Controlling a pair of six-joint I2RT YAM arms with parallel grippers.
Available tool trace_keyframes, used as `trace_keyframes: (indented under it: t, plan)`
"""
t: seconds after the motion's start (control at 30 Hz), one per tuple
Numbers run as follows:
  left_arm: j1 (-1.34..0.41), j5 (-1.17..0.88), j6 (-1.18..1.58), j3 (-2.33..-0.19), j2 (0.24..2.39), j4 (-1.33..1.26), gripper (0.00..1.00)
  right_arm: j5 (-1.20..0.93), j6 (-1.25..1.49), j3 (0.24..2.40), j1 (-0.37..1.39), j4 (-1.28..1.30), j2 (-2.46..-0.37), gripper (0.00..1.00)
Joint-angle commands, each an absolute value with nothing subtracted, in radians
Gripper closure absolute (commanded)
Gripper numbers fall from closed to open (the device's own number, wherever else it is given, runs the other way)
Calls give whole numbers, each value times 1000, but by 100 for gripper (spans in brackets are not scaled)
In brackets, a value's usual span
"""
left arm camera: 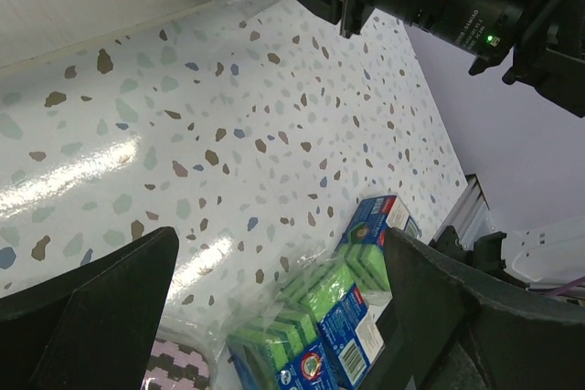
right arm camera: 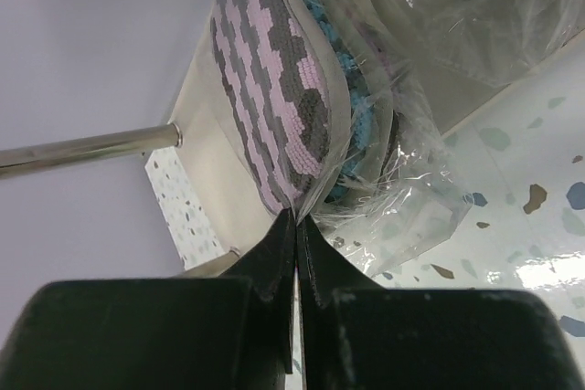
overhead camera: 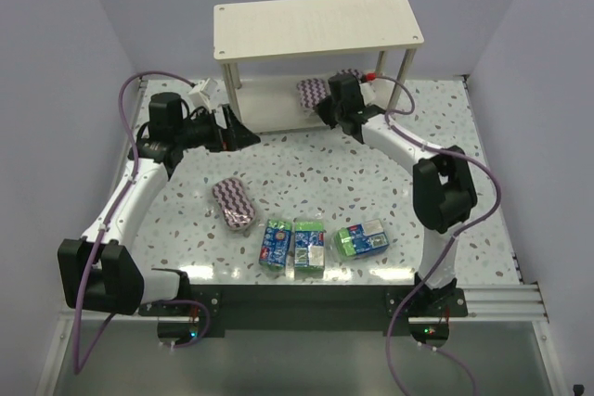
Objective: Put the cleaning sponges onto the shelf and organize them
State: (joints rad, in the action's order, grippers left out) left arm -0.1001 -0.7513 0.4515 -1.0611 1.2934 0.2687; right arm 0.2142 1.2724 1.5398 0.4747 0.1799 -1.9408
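Now, right end effector (right arm camera: 294,219): the jaws are closed fully and the tips meet at the lower rim of a striped pad (right arm camera: 274,89). I cannot tell whether they pinch its clear wrap or only touch it.
Striped pad: it lies tilted, striped face up, at the lower board (overhead camera: 269,107) of the shelf (overhead camera: 316,23), just beside a second striped pad (overhead camera: 349,73).
Step in hand: in my judgement, settling this pad in its place on the lower board.
How to do it well: move slowly, because the wrap looks slippery and such a thin hold can slip. Bring the pad to a steady rest against its neighbour before releasing, then draw straight back out from under the top board.
Risk: a fast pull may drag the pad off the board, or tip the second one.
Left end effector (left arm camera: 274,317): the jaws are wide and hold nothing, above the table (left arm camera: 228,134).
Left to place: a third striped pad (overhead camera: 234,203) and three green-and-blue packs (overhead camera: 309,246) lie on the table, in front of the shelf.
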Motion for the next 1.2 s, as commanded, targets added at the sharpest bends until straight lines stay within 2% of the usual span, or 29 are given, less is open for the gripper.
trace_keyframes:
  t: [0.0, 0.7, 0.77, 0.8, 0.87, 0.9, 1.0, 1.17]
  plan:
    - [-94, -767, 431, -1103, 1298, 262, 0, 325, 1356, 1609, 498, 224, -1980, 100]
    - [-94, -756, 420, -1091, 1282, 281, 0, 390, 1483, 1701, 515, 261, -2066, 100]
    - [-94, -753, 419, -1089, 1281, 284, 0, 388, 1483, 1695, 514, 238, -2057, 92]
    - [-94, -755, 419, -1089, 1279, 284, 0, 368, 1471, 1666, 515, 206, -2039, 75]
    - [-92, -752, 419, -1089, 1278, 285, 0, 341, 1436, 1606, 514, 50, -2008, 61]
    - [-92, -752, 419, -1089, 1278, 285, 0, 330, 1408, 1588, 514, 43, -1993, 51]
    - [-92, -750, 422, -1089, 1273, 284, 0, 267, 1345, 1545, 511, 6, -1933, 39]
    - [-91, -744, 423, -1077, 1259, 284, 0, 158, 1272, 1439, 512, -29, -1777, 32]
